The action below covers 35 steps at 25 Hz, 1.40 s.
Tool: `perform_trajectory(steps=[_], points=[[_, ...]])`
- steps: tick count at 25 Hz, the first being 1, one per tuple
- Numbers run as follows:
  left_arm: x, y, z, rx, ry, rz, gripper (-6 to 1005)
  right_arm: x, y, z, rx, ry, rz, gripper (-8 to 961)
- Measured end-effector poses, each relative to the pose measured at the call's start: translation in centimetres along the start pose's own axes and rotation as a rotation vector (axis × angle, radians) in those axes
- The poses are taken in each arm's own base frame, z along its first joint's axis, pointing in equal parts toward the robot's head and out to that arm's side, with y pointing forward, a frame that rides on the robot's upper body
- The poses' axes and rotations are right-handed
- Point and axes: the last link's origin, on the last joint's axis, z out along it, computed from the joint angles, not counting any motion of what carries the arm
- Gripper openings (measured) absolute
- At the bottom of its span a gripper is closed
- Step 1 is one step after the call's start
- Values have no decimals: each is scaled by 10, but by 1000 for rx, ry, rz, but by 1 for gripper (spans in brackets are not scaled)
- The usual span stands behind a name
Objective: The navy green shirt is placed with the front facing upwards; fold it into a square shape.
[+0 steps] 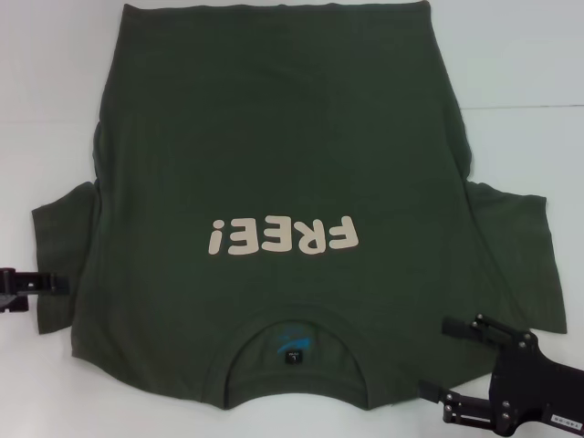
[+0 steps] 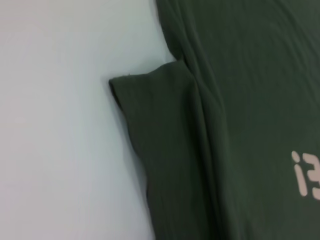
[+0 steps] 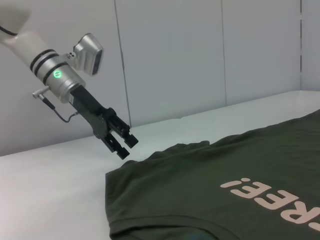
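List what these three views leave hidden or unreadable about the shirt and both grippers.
- Navy green shirt: its hem is cut off by the head view's top edge.
- Neck label: too small in the head view to read.
- Left gripper: mostly cut off by the head view's left edge; seen above the table in the right wrist view, its finger gap unclear.
- Right gripper: open by the shirt's shoulder; its arm is cut off at the bottom corner.

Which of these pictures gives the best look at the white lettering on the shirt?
The head view: the whole word shows on the shirt, upside down from there. The right wrist view cuts the print off at the edge; the left wrist view catches only its end.
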Motion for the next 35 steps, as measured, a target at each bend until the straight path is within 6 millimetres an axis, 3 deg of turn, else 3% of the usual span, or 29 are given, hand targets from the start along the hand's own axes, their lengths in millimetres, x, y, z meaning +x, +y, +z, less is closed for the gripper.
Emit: perform_trajectory(steps=[35], points=[[-1,4,17,13,-25,-7,844,1,-1,0,6,4,0,914]])
